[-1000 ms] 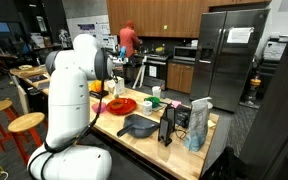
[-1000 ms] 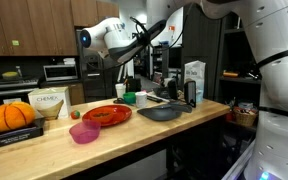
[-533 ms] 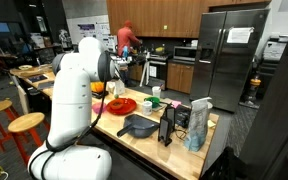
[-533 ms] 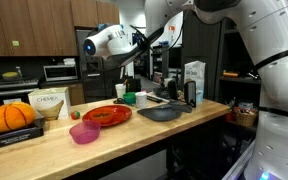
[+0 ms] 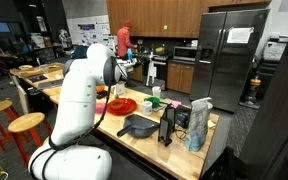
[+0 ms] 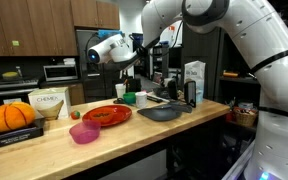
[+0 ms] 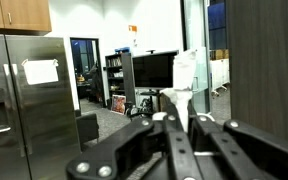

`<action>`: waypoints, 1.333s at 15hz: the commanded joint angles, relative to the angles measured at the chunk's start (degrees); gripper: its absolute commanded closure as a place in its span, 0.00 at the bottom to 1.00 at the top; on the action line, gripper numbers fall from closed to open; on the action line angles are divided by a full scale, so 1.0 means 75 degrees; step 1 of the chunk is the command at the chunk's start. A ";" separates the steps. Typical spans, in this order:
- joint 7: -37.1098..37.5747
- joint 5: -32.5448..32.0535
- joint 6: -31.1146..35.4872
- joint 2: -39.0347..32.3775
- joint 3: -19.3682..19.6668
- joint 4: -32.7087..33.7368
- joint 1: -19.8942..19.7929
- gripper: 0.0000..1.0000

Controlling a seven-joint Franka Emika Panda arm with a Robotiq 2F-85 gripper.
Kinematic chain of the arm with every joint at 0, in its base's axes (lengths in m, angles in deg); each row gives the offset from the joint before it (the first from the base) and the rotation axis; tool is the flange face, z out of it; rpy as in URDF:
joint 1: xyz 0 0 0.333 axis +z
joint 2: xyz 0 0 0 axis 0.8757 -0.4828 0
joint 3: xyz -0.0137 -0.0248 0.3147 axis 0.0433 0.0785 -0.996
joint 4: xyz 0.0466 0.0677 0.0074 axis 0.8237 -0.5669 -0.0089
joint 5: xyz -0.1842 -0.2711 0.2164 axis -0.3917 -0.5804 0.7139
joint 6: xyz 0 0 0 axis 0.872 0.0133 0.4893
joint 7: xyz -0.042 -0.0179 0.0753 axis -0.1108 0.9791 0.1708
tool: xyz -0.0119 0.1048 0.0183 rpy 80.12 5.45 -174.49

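- Wrist view: the gripper (image 7: 182,122) is seen with its jaws drawn nearly together and something white pinched between them.
- Its long axis is laid roughly level. The fingers are aimed out across the room, not down at the worktop.
- Nothing from the worktop is caught in the wrist view. A steel fridge (image 7: 24,90) is seen to one side and a dark screen (image 7: 154,68) farther off.
- In an exterior view the gripper (image 6: 134,63) is held high over the wooden counter (image 6: 44,150), well apart from all that stands on it.
- The nearest things are a white mug (image 6: 121,90) and a green cup (image 6: 130,97), set just beside each other. Both are placed almost straight below the fingertips, so they lie across the fingers' line and not along it.
- A red plate (image 6: 107,115) is found lower and nearer the counter's front edge, with a dark pan (image 6: 162,113) near it.
- Farthest from the gripper, a pink bowl (image 6: 84,132) and a pumpkin (image 6: 11,116) are noted along the counter.
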 commanded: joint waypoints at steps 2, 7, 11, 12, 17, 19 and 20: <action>0.0048 -0.0230 0.0544 -0.0720 0.0206 0.1216 -0.0105 0.98; -0.0127 -0.0179 0.0979 -0.1359 0.0442 0.2249 -0.0109 0.98; -0.0172 -0.0071 0.1151 -0.1774 0.0601 0.2657 -0.0110 0.98; -0.0182 -0.0044 0.1161 -0.1853 0.0635 0.2709 -0.0110 0.98; -0.0158 0.0098 0.1147 -0.2155 0.0720 0.2751 -0.0123 0.98; -0.0160 0.0136 0.1146 -0.2219 0.0731 0.2736 -0.0126 0.98; -0.0158 0.0172 0.1147 -0.2256 0.0733 0.2739 -0.0129 0.98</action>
